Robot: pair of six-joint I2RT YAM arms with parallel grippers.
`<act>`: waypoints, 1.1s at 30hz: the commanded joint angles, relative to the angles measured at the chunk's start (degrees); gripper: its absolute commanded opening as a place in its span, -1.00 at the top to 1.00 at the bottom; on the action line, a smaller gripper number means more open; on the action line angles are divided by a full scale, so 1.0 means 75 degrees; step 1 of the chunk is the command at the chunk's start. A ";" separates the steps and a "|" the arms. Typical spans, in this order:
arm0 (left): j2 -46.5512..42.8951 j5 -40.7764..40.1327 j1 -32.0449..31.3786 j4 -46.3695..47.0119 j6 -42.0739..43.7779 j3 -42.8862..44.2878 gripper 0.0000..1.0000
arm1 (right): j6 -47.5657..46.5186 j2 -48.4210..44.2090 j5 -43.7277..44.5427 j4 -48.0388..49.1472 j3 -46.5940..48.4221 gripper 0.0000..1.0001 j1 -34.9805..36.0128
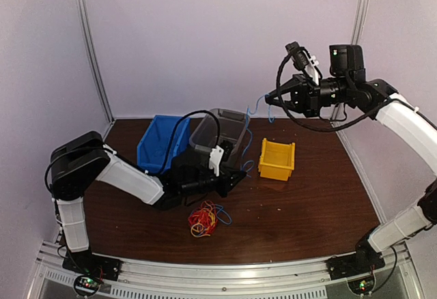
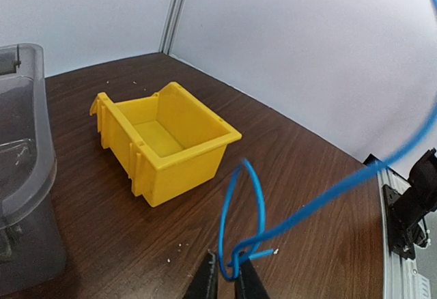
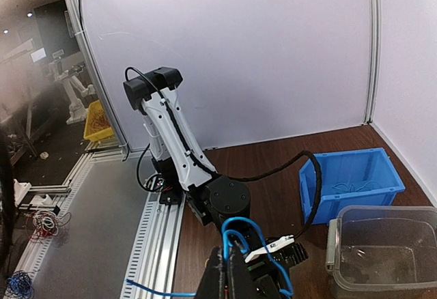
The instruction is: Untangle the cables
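Thin blue cable looped in left gripper, boxy yellow plastic bin

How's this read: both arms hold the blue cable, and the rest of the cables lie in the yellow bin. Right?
Not quite. The yellow bin is empty, as the left wrist view shows. The rest of the cables lie on the table, as the top view shows. Only the right arm still holds the blue cable.

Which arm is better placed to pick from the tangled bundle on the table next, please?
Left, probably: the left hand is low beside the cable bundle; the right hand is raised high. Only the right still pinches the blue cable.
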 commanded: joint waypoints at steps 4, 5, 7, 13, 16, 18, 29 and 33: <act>-0.0040 0.0080 -0.0020 0.0833 -0.0209 -0.0346 0.61 | 0.0936 -0.0107 -0.0641 0.1031 0.0125 1.00 -0.0294; -0.0057 0.0124 -0.0021 0.0860 -0.0215 -0.0356 0.61 | 0.0950 -0.0118 -0.0569 0.1111 0.0064 1.00 -0.0301; -0.0101 0.0124 -0.0021 0.0885 -0.0227 -0.0376 0.64 | 0.0951 -0.0123 -0.0516 0.1149 -0.0008 1.00 -0.0317; -0.0734 -0.0335 -0.0018 0.1503 -0.0418 -0.1059 0.36 | 0.0946 -0.0182 -0.0446 0.1159 -0.0221 1.00 -0.0342; -0.1060 -0.0656 -0.0015 0.1845 -0.0476 -0.1453 0.00 | 0.0855 -0.0205 -0.0434 0.1085 -0.0333 1.00 -0.0343; -0.1176 -0.0757 -0.0015 0.1579 -0.0433 -0.1338 -0.04 | 0.0811 -0.0228 -0.0428 0.1059 -0.0394 1.00 -0.0345; -0.1236 -0.0227 -0.0170 0.2270 -0.0691 -0.0823 -0.10 | 0.0663 -0.0267 0.0005 0.1013 -0.0655 1.00 -0.0342; -0.0951 -0.0188 -0.0182 0.1969 -0.0828 -0.0349 -0.10 | 0.0787 -0.0233 -0.0042 0.1166 -0.0733 1.00 -0.0341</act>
